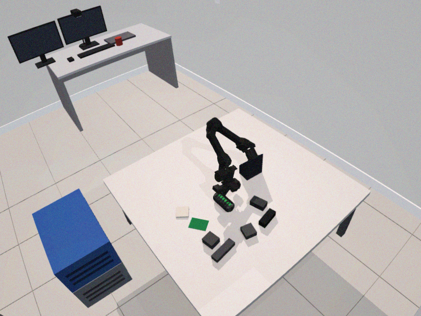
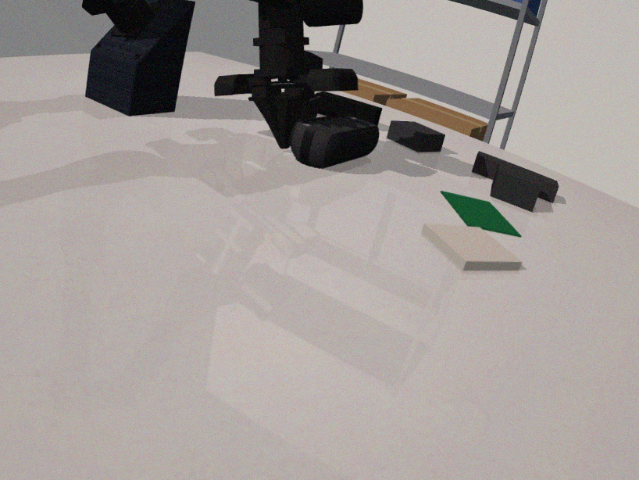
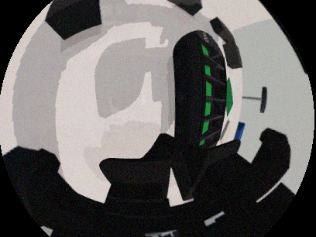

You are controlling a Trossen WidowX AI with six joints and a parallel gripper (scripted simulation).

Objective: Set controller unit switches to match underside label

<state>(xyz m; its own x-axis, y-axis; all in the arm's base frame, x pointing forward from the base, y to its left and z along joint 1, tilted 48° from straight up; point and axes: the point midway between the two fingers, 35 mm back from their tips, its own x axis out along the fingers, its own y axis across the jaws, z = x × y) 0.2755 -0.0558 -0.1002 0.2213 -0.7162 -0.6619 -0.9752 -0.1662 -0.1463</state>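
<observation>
The fingers (image 1: 221, 194) (image 2: 284, 145) are closed together on nothing, tips down beside the controller unit (image 1: 221, 202) (image 2: 335, 140) (image 3: 188, 89). The unit lies on the counter (image 1: 153, 190) (image 2: 206, 330) (image 3: 77, 135) with its switches uppermost. Six switches are set in it, green visible along the row; which ends are pressed cannot be told, nor whether any matches the hidden label. Setting or checking them probably remains, and backing away certainly does. Beyond the unit lie five dark modules, one green board (image 1: 198, 224) (image 2: 480, 213) (image 3: 229, 97) and one cream block (image 1: 182, 212) (image 2: 470, 245).
</observation>
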